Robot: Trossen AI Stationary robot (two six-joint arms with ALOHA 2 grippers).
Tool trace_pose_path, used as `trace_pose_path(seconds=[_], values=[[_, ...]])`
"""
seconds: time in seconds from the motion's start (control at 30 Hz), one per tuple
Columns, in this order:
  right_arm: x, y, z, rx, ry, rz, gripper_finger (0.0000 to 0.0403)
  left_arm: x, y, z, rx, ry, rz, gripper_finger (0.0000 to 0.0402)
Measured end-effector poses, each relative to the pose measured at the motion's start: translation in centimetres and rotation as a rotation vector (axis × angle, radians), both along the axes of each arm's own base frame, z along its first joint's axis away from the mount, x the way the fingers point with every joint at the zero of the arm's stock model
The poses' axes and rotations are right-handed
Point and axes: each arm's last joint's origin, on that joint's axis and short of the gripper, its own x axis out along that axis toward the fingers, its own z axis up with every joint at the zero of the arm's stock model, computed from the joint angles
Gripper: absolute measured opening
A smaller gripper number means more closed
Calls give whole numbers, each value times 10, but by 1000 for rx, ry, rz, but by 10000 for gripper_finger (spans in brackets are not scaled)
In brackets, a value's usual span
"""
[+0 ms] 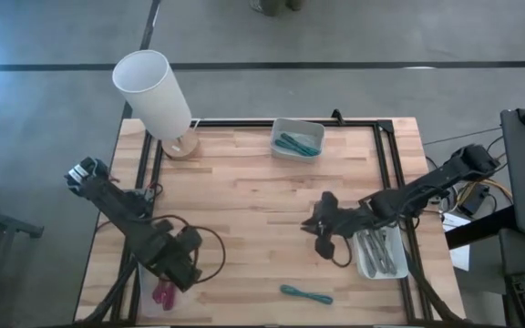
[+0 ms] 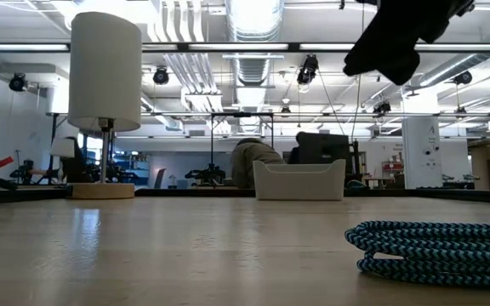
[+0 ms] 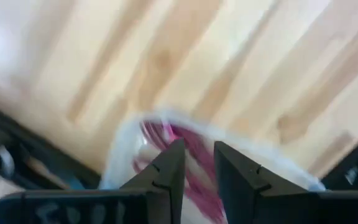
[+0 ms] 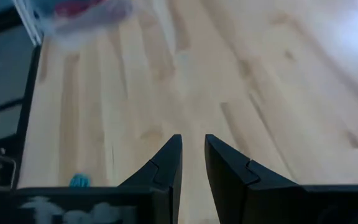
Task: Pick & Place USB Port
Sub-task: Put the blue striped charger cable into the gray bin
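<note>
The coiled teal braided USB cable (image 1: 305, 294) lies alone on the light wooden table (image 1: 244, 196) near its front edge — bare wood all around it. The right gripper (image 1: 322, 239) hangs above the table's middle, just beside the clear tray of grey cables (image 1: 381, 252) at the right edge; its fingers are a little apart and hold nothing. The left gripper (image 1: 173, 273) sits over the clear tray with pink cables (image 1: 159, 296) at the front left corner — fingers slightly apart, empty. A white lamp (image 1: 156, 96) and a clear bin holding teal cables (image 1: 298, 138) stand at the back edge.
</note>
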Motion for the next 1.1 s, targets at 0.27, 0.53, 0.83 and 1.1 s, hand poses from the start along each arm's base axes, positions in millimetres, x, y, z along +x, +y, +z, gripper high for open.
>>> trace_pose_path(seconds=[0.27, 0.53, 0.83, 1.1], values=[[27, 22, -10, 46, 94, 106, 66, 14, 18, 20, 224, -154, -168, 90], [55, 54, -13, 89, 375, 178, 66, 29, 42, 20, 325, -139, -278, 90], [70, 95, -35, 155, 785, 99, 84, 39, 61, 19, 401, -96, -397, 90], [76, 138, -58, 244, 878, 134, 101, 45, 72, 20, 478, -75, -483, 90]])
